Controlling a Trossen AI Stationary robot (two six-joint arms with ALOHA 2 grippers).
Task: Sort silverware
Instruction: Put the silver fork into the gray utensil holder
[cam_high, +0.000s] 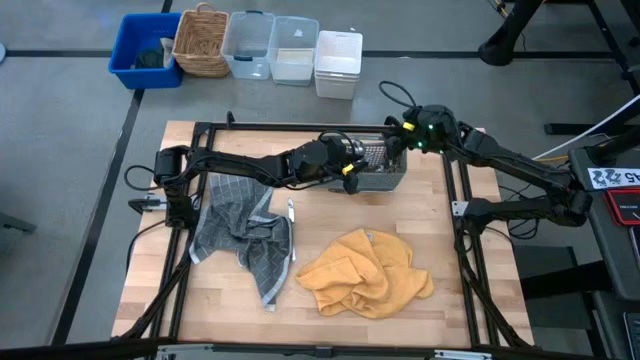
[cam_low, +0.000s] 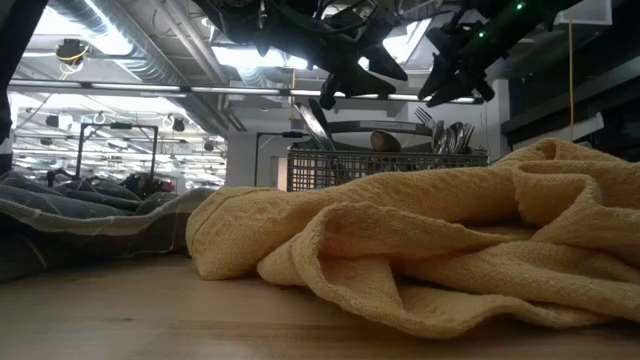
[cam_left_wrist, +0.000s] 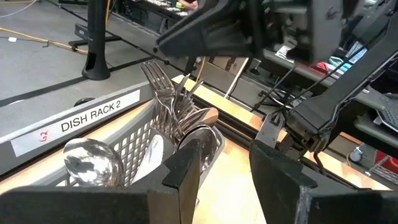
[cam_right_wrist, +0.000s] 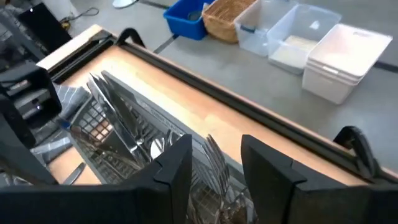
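Both grippers, left (cam_left_wrist: 225, 165) and right (cam_right_wrist: 214, 162), hover over the caddy (cam_high: 378, 166) of silverware (cam_left_wrist: 177, 112), jaws parted and holding nothing.

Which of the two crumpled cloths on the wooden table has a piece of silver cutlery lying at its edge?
The grey checked cloth on the left: a slim silver utensil lies along its right edge. The yellow cloth shows none beside it.

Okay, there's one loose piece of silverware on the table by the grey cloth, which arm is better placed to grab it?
Left, probably. The loose piece lies beside the grey cloth, close under the left arm, whose open gripper hovers at the caddy. The right gripper, also open, sits at the caddy's far side.
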